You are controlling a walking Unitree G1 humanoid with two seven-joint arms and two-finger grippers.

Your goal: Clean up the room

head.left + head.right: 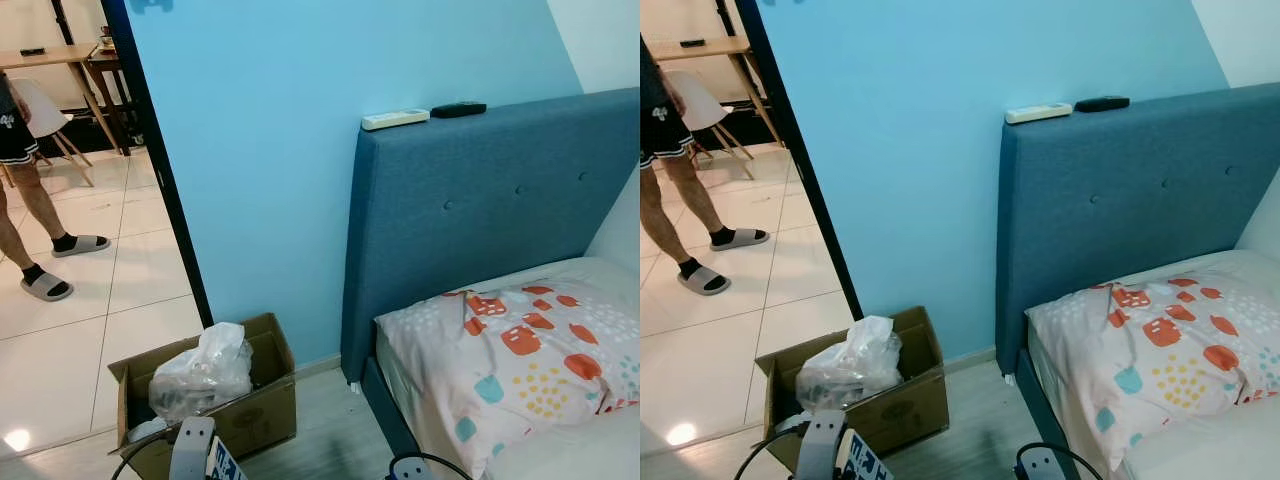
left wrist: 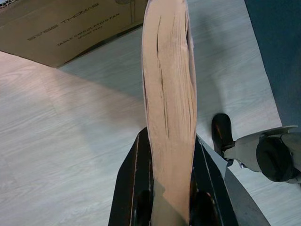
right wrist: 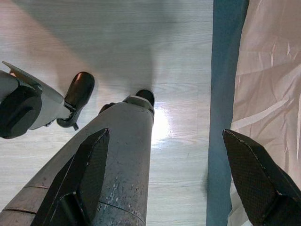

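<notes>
My left gripper (image 2: 169,141) is shut on a thick book (image 2: 169,94), held with its tan page edges facing the camera, above the grey wood floor. An open cardboard box (image 2: 56,28) stands just beyond the book. In the left eye view that box (image 1: 262,415) sits against the blue wall with a crumpled clear plastic bag (image 1: 205,370) inside. My left arm (image 1: 193,450) pokes up in front of it. My right gripper (image 3: 165,133) hangs open over the floor beside the bed frame (image 3: 225,94), nothing between its fingers.
A bed with a blue headboard (image 1: 480,210) and a patterned pillow (image 1: 520,360) stands on the right. A white remote (image 1: 394,119) and a black remote (image 1: 458,109) lie on the headboard's top. A person (image 1: 25,190) in slippers stands beyond the doorway at the left.
</notes>
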